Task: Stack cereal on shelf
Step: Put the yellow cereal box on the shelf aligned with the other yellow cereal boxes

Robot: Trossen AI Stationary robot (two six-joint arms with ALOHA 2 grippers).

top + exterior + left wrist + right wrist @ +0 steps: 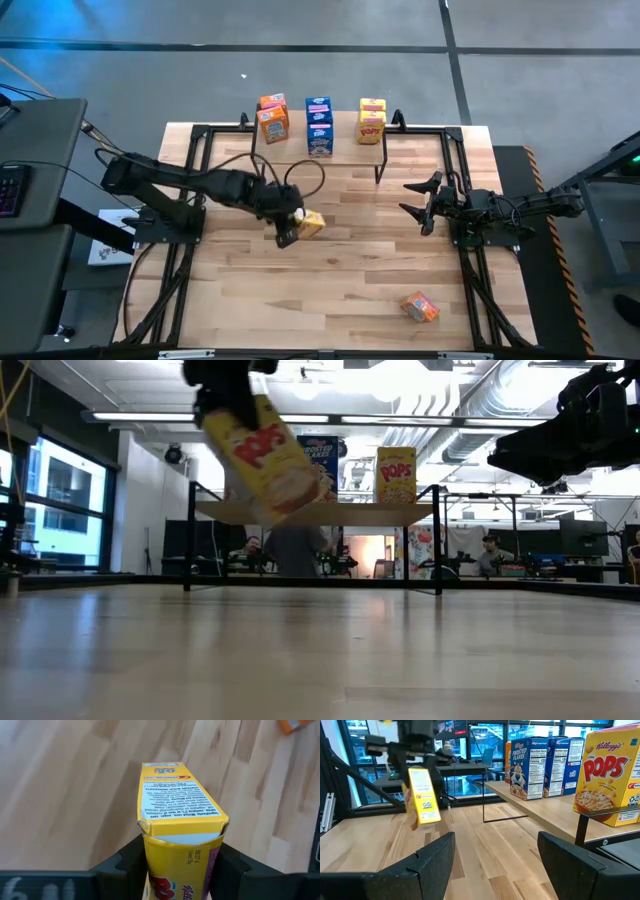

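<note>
While the left end effector (289, 228) is clamped on a yellow Pops box (311, 223), holding it tilted in the air over the middle of the worktop (340, 290), the job in hand looks like carrying it to the shelf (345, 148) at the far edge. The box should be righted before it goes down, and it probably belongs in the free stretch of board between the blue boxes (319, 125) and the yellow boxes (372, 120), or on top of its own kind. Orange boxes (273, 118) fill the shelf's left end, so a careless approach could topple those stacks. One more orange box (420, 306) lies near the front right corner. By the right edge, the right end effector (421, 200) waits with fingers apart, empty.
</note>
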